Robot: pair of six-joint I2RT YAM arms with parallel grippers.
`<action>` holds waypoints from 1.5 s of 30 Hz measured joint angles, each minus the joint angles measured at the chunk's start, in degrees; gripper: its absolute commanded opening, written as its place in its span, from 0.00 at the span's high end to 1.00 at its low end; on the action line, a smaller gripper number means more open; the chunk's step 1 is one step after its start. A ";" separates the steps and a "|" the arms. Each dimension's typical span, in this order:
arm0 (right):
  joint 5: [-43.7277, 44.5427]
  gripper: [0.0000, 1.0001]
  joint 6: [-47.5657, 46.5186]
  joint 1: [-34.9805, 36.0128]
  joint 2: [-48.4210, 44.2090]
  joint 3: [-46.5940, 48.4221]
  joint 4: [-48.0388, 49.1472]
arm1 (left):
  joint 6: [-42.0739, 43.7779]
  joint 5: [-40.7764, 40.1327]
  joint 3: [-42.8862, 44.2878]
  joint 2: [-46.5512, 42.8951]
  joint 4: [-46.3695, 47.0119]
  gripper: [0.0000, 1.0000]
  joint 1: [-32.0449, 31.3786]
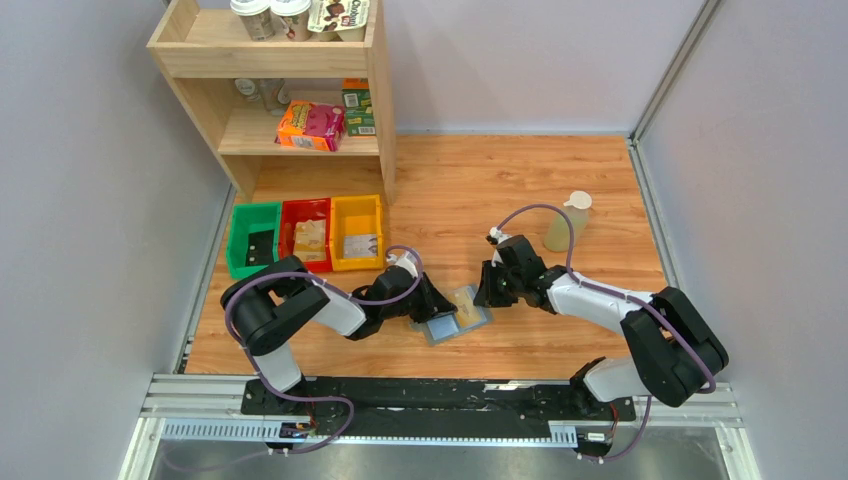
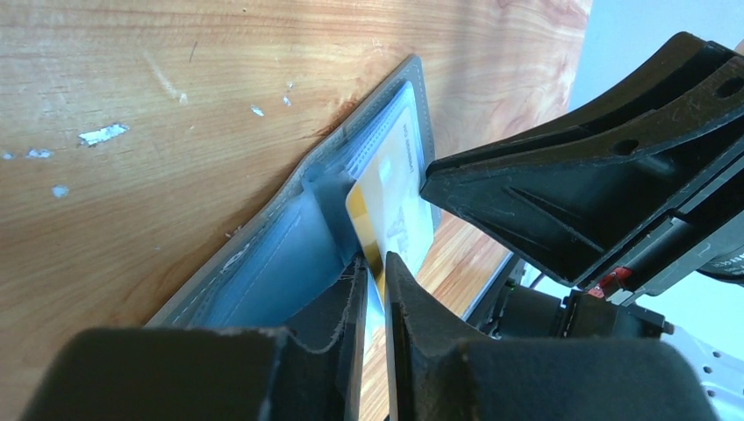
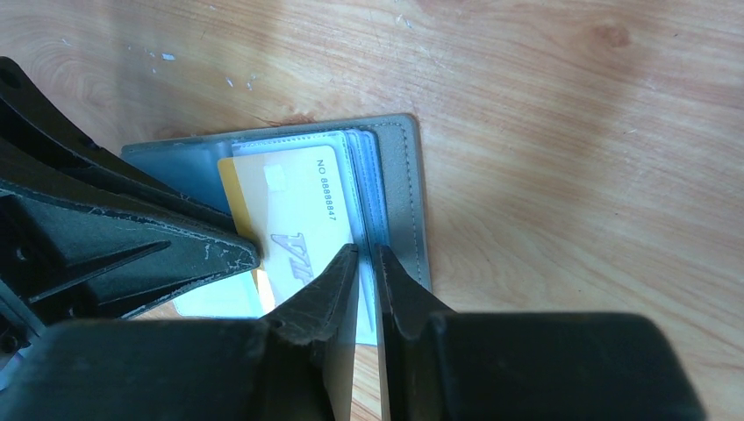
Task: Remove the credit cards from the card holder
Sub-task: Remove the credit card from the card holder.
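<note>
Card holder (image 3: 405, 193) lies open and flat on the table (image 3: 570, 175), near the front edge, between the 2 arms.

1 credit card (image 3: 289, 206), yellow and tan, shows on the right side of the clear sleeves. It looks partly drawn out toward the left.

Left gripper (image 2: 375, 281): jaws narrow, with the card's corner in the slit between them. Cannot tell if they actually bite.

Right gripper (image 3: 366, 272): pinched narrow on the holder's clear sleeves at its right half, apparently anchoring it.

Risks, as judged:
- The hold on the card is a corner only, so a pull could let it slip free or twist in the slot.
- If the right claw's pinch is light, the whole holder could slide left with the card.
- The 2 claws sit just beside each other, so a careless pull could knock them together.
- A steep lift could bend the card.
</note>
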 measured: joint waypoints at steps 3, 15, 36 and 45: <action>-0.02 0.84 0.24 0.00 0.02 0.00 -0.02 | 0.22 -0.46 0.00 -0.37 -0.76 0.99 0.00; -1.14 0.89 2.36 -0.09 1.44 0.07 1.36 | -0.22 -1.53 -2.45 -5.20 -2.01 1.00 -0.02; -5.14 0.81 1.84 2.14 -5.79 -0.04 -1.03 | 1.38 -3.04 -3.63 -13.51 -15.82 1.00 -0.13; -8.22 0.84 2.51 2.75 2.29 0.07 4.39 | 1.79 -3.21 -3.63 -15.32 -17.75 1.00 -0.28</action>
